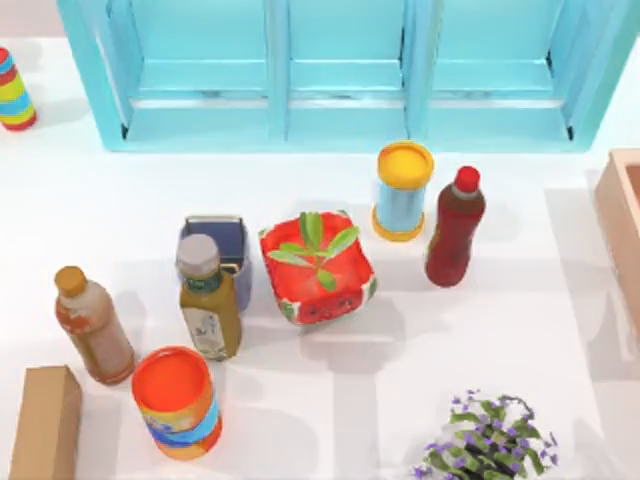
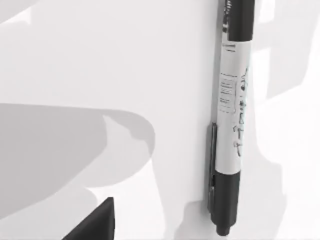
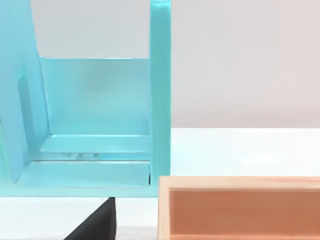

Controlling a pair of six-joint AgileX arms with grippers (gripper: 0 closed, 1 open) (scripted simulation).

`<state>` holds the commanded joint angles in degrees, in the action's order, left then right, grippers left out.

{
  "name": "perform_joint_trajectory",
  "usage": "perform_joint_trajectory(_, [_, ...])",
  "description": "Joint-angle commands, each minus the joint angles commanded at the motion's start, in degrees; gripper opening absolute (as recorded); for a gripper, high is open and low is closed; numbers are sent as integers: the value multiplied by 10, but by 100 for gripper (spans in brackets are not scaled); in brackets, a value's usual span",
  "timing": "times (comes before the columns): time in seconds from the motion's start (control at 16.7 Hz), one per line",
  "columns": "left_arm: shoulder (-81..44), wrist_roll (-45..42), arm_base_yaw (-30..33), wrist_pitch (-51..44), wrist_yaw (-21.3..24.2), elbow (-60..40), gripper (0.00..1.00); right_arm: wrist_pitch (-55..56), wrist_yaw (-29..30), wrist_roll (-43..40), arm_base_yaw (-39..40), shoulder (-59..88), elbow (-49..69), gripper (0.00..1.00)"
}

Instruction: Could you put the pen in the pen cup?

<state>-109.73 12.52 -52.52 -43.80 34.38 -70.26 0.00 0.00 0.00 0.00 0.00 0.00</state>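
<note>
Pen [image 2: 231, 117]: lies flat on white table [image 2: 100, 60]; black ends, white printed barrel; one end cut off by the left wrist view's edge.
Pen cup [image 1: 222, 250]: left of table centre, partly hidden behind green-label bottle [image 1: 208, 300], beside red plant pot [image 1: 318, 268].
Left gripper: one dark fingertip [image 2: 95, 224] visible near pen; spread cannot be told.
Right gripper: dark fingertip [image 3: 97, 222] near peach box [image 3: 240, 207], teal shelf [image 3: 95, 110]; spread unclear.

A rendered tabletop scene, not a real room; a plain white table [image 1: 420, 400] is seen, with flat shading; household clutter is scattered in front of a turquoise shelf unit [image 1: 345, 75]: drink bottles, cans, a red plant pot [image 1: 320, 270] just below it, a lavender bunch [image 1: 485, 440] further out; home-ish desk vibe.
</note>
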Motion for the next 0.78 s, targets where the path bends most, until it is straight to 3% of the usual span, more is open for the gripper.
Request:
perform_joint_trajectory(0.24, [-12,12,11,23,-2,6,100,0,0,0,0,0,0,100])
perform_joint_trajectory(0.78, [-115,101,87,219,-13,49,100,0,0,0,0,0,0,100])
